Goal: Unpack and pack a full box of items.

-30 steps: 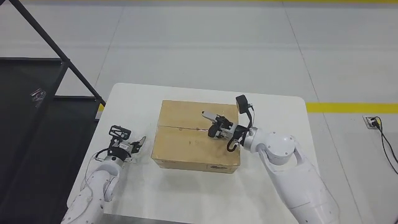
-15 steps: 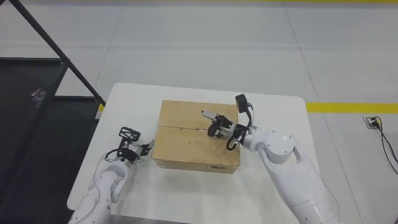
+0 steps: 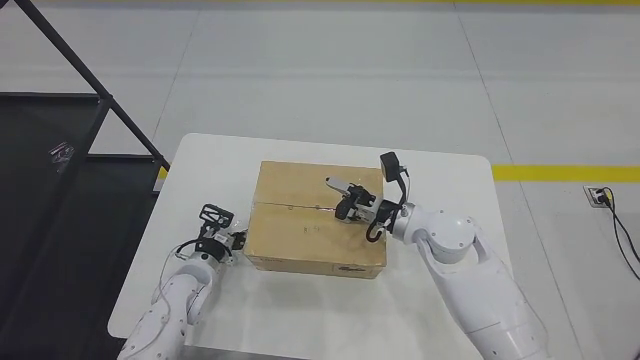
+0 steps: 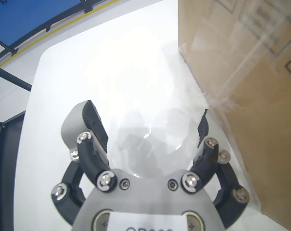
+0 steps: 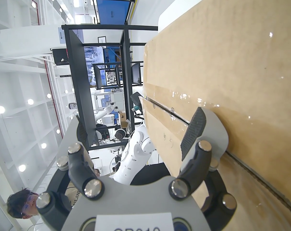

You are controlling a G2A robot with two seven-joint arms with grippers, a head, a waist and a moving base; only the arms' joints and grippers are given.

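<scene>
A closed cardboard box (image 3: 318, 218) sits in the middle of the white worktop (image 3: 215, 165), at the centre of the top view. Its two top flaps meet along a seam (image 3: 300, 205) that runs across the lid from left to right, and clear tape (image 5: 183, 96) glints along that seam. The left pincer (image 3: 230, 241) (image 4: 145, 111) is low over the worktop at the lower left of the box, just beside its left wall. Its jaws are spread wide with nothing gripped between them; whether the nearer fingertip touches the cardboard cannot be told. The right pincer (image 3: 342, 198) (image 5: 138, 121) is over the top of the box, right of centre, also spread open and holding nothing, with one ribbed finger pad (image 5: 193, 131) lying on the lid right at the seam
</scene>
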